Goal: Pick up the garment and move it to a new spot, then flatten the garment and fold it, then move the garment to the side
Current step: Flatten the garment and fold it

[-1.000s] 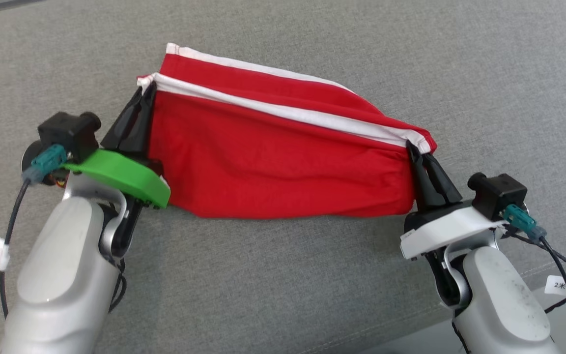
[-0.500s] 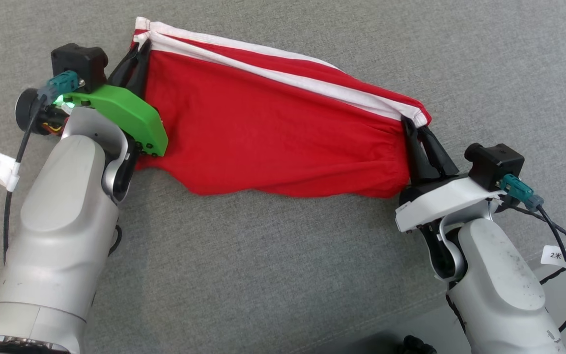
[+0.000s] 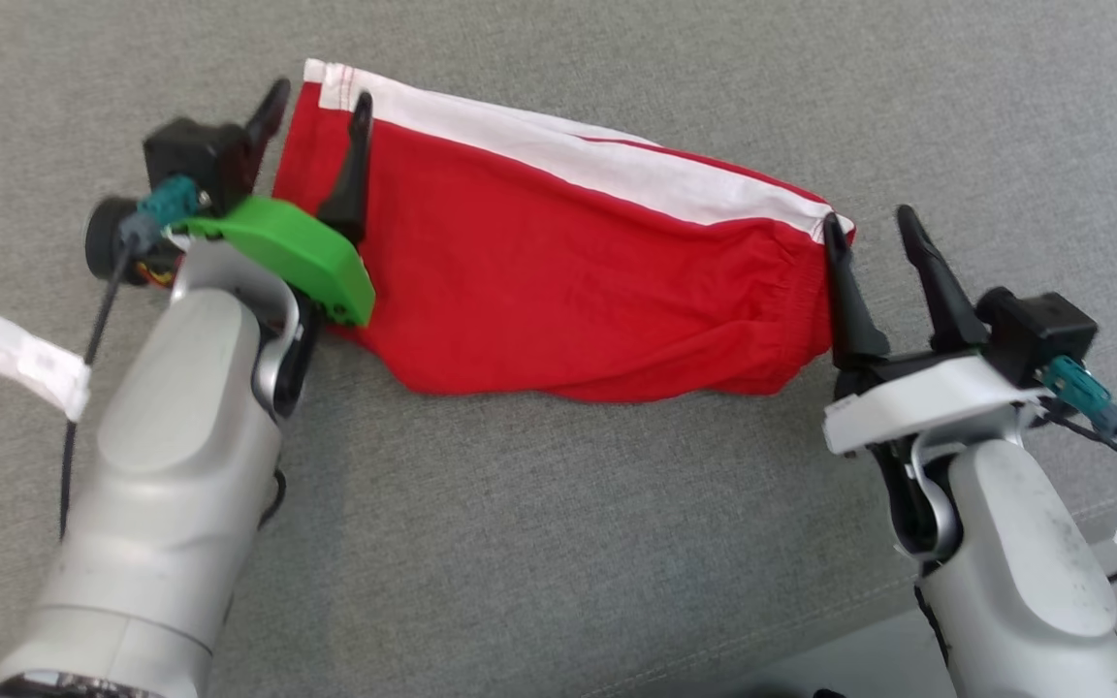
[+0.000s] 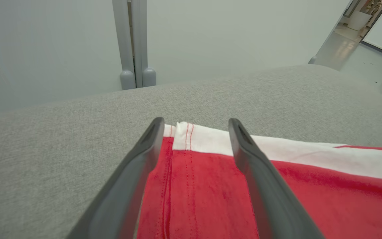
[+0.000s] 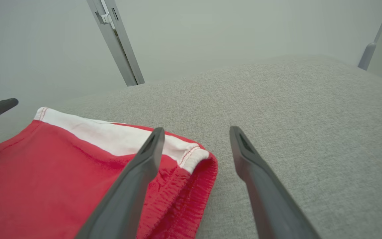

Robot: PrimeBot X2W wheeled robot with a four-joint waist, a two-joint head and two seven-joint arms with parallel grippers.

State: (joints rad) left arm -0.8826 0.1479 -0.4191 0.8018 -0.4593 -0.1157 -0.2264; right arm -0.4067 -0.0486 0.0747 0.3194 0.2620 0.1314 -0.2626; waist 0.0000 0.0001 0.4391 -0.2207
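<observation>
a white strap (image 3: 11,354) lies far left. left gripper (image 3: 319,100), fingers spread, straddles the left hem of the red garment (image 3: 568,271), which lies on the grey cushion (image 3: 558,543) with bare cushion all round. right gripper (image 3: 867,223), fingers apart, straddles the garment's right corner.

A red garment (image 3: 568,281) with a white band lies flat on a grey upholstered surface (image 3: 558,533), spread between the left fingers (image 3: 353,163) and the right fingers (image 3: 846,301).
</observation>
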